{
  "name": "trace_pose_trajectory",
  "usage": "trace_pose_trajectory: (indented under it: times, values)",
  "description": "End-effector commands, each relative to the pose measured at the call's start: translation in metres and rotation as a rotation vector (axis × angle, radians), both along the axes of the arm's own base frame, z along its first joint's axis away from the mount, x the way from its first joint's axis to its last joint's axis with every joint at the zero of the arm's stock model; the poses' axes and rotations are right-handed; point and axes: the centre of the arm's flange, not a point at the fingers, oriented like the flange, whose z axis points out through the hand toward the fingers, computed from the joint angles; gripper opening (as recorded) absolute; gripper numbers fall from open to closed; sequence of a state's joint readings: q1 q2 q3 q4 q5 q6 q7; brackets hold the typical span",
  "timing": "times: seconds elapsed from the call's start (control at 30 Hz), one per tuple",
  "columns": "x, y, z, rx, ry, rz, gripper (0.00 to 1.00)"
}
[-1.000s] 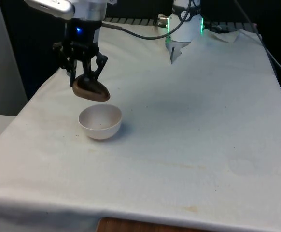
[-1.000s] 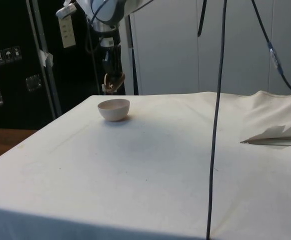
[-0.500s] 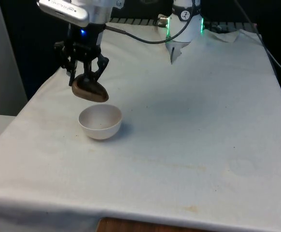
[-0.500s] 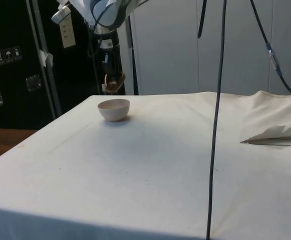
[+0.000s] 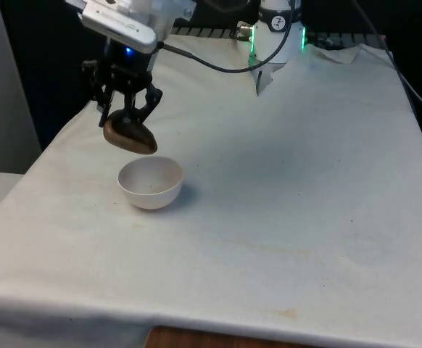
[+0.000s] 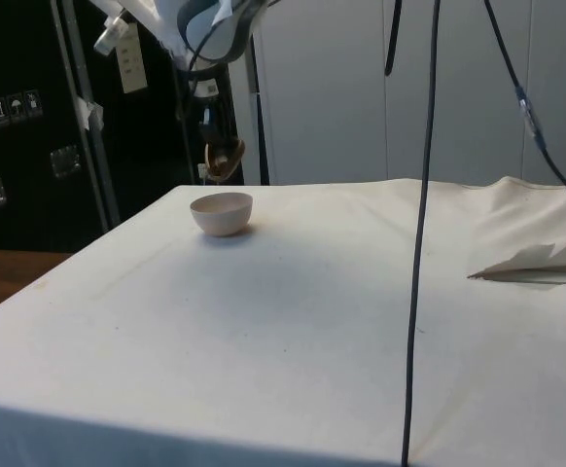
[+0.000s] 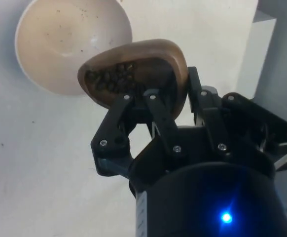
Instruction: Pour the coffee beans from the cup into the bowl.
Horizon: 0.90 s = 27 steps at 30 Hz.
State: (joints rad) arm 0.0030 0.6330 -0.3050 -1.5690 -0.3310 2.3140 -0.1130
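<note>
White cloth-covered table (image 5: 291, 188) is the biggest thing I've got. Round off-white ceramic-looking bowl (image 5: 151, 183) sits on it toward 9 o'clock of the table in the front view, upright. In the wrist view its inside (image 7: 69, 39) carries only dark specks, so I judge the pour not yet done.

Black two-finger gripper (image 5: 127, 119) hangs above the bowl, off toward 10 o'clock of it, clamped on the rim of the brown, rounded cup (image 5: 130, 136). Cup is airborne, well clear of the bowl, tilted with its mouth partly toward the bowl. Side view puts the cup (image 6: 223, 161) above and just behind the bowl (image 6: 223, 212).

Dark coffee beans (image 7: 109, 79) are heaped against the cup's lower lip in the wrist view; none in the air.

My call for the pour: bring the lip over bowl centre, not the rim, before adding tilt. Come lower so beans don't bounce out. Rotate slowly; beans will likely go in a clump. Keep the grip firm.
</note>
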Motion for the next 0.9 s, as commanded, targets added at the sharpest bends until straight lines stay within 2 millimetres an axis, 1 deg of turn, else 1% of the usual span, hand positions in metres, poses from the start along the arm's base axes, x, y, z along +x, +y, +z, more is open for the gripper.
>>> trace_pose_trajectory:
  times: [0.0,0.5,0.87]
  values:
    - [0.001,0.001,0.000,-0.016,0.005,-0.005,0.02]
    - [0.003,0.014,-0.001,-0.117,-0.004,-0.012,0.02]
    - [0.006,0.026,-0.005,-0.192,-0.008,-0.018,0.02]
